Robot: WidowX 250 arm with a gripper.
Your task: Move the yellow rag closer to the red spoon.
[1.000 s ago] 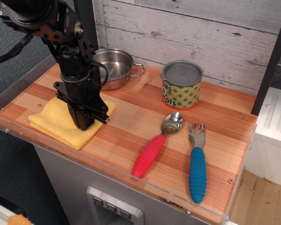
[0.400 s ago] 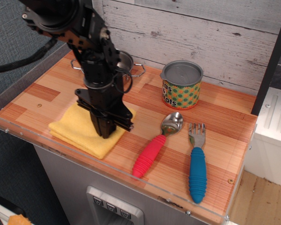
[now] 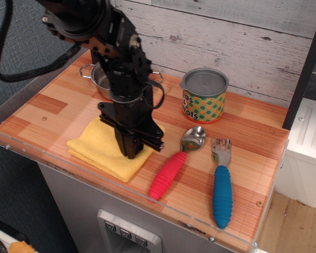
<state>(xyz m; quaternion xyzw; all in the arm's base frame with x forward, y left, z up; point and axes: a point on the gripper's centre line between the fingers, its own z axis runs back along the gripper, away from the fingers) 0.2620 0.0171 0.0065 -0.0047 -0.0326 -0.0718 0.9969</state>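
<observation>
Nearest the front edge of the wooden bench (image 3: 147, 126), the red spoon (image 3: 175, 163) lay with its handle toward me, and a blue-handled fork (image 3: 221, 186) lay just to its right. Left of the spoon, close but apart from it, sat the yellow rag (image 3: 102, 150). The black gripper (image 3: 132, 152) pressed straight down on the rag's right part; its jaws were together. Behind stood a dotted tin (image 3: 204, 97) and a steel pot (image 3: 99, 79), partly hidden by the arm.

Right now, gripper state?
Gripper: tip down on the yellow rag; closed.
</observation>
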